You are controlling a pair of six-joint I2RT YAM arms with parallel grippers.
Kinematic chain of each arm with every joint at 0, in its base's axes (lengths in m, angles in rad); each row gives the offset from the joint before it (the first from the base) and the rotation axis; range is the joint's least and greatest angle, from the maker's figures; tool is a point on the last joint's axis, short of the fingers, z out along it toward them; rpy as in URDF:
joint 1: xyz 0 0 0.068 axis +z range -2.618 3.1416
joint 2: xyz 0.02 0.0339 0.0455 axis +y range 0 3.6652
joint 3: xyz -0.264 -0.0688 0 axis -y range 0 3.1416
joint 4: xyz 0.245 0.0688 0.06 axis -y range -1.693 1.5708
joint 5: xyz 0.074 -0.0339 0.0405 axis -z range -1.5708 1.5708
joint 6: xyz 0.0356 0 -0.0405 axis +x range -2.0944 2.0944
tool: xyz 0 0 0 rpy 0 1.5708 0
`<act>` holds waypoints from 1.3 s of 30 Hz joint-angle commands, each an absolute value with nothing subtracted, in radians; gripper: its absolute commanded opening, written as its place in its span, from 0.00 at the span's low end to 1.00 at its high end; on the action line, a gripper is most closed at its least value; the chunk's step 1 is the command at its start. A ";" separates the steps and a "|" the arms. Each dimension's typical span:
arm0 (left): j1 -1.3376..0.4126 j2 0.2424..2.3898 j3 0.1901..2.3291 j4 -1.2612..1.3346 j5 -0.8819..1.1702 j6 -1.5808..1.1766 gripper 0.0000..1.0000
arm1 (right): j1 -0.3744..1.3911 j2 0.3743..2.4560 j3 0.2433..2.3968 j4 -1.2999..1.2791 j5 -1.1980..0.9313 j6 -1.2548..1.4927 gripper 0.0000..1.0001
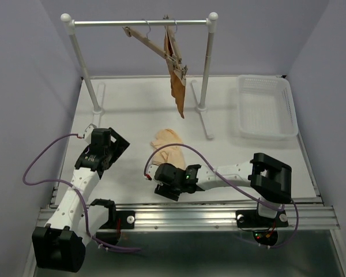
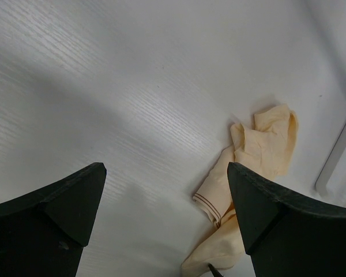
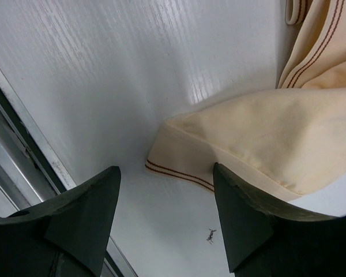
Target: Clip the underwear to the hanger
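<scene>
Top external: underwear [image 1: 169, 148] near rack [image 1: 139, 23], basket [image 1: 264, 137]

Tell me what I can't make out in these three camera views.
Top view: the hanger clips are too small to read as open or shut.
Top view: the right claw tips hide under its own wrist, which also covers the underwear near edge.
Left wrist view: underwear's lower end is cut by the frame bottom and the left claw.
</scene>
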State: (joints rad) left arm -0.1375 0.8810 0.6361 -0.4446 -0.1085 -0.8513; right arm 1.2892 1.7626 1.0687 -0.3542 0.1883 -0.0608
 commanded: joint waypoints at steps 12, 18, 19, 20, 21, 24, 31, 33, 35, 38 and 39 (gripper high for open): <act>-0.137 0.884 0.655 -0.436 -0.121 -0.830 0.99 | 1.293 1.813 1.112 -0.318 0.219 -0.046 0.48; -0.137 0.879 0.646 -0.439 -0.110 -0.827 0.99 | 1.284 1.810 1.114 -0.345 0.207 -0.012 0.04; -0.137 0.877 0.643 -0.436 -0.104 -0.825 0.99 | 1.272 1.801 1.120 -0.344 0.216 -0.003 0.02; -0.137 0.876 0.640 -0.425 -0.098 -0.822 0.99 | 1.261 1.777 1.138 -0.344 0.221 0.044 0.01; -0.137 0.871 0.635 -0.419 -0.077 -0.815 0.99 | 1.229 1.763 1.150 -0.342 0.221 0.066 0.01; -0.138 0.861 0.608 -0.379 -0.026 -0.802 0.99 | 1.117 1.688 1.186 -0.319 0.149 0.195 0.01; -0.192 0.880 0.566 -0.281 0.060 -0.807 0.99 | 0.982 1.522 1.164 -0.270 0.060 0.314 0.01; -0.225 0.899 0.568 -0.256 0.058 -0.807 0.99 | 0.950 1.502 1.155 -0.270 0.031 0.360 0.01; -0.297 0.929 0.586 -0.238 0.040 -0.789 0.99 | 0.889 1.483 1.140 -0.268 0.011 0.423 0.01; -0.425 0.994 0.626 -0.230 -0.017 -0.741 0.99 | 0.826 1.463 1.123 -0.268 0.009 0.477 0.01; -0.454 1.008 0.640 -0.226 -0.035 -0.718 0.99 | 0.813 1.460 1.121 -0.268 -0.033 0.486 0.01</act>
